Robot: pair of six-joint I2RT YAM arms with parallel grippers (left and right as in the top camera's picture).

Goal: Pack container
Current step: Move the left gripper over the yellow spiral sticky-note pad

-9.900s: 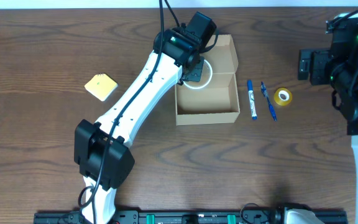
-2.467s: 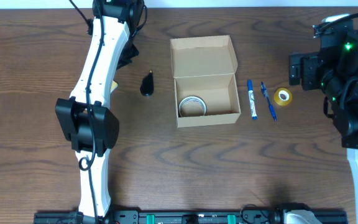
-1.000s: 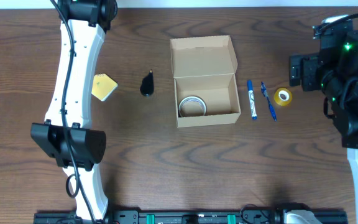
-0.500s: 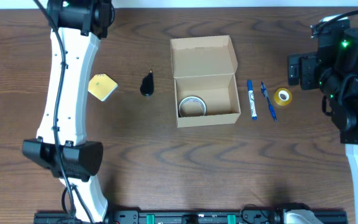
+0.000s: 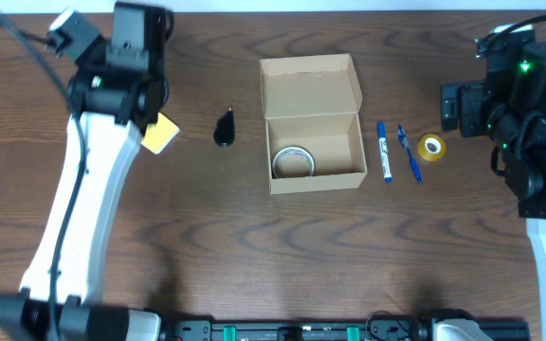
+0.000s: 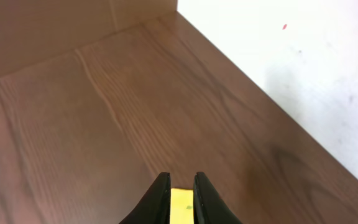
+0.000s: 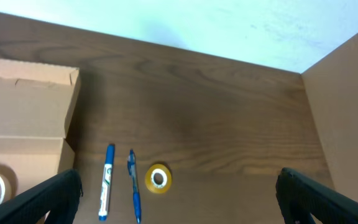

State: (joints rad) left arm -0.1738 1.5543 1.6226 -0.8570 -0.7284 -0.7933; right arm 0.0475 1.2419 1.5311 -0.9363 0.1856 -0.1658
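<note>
Tape roll (image 5: 295, 160) is in the container (image 5: 316, 181); yellow pad (image 5: 164, 134), black item (image 5: 226, 128), marker (image 5: 384, 152), pen (image 5: 408, 153) and yellow tape (image 5: 431, 147) are left on the table (image 5: 254, 256). My left end effector (image 6: 181, 180) is nearly pressed together over the pad, right end effector (image 7: 179, 177) spread wide.

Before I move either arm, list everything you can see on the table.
box: one, tan cardboard, mid-table, flap lid open toward the far edge
tape roll: one, whitish, inside the box, at its left side
black item: one, small, left of the box; too small to identify
pad: one, yellow, left of the black item, partly under the left arm
marker: one, blue and white, right of the box
pen: one, blue, right of the marker
yellow roll: one, small, right of the pen
table: one, dark brown wood
left tool: black, nearly closed, above the pad
right tool: black, open, empty
</note>
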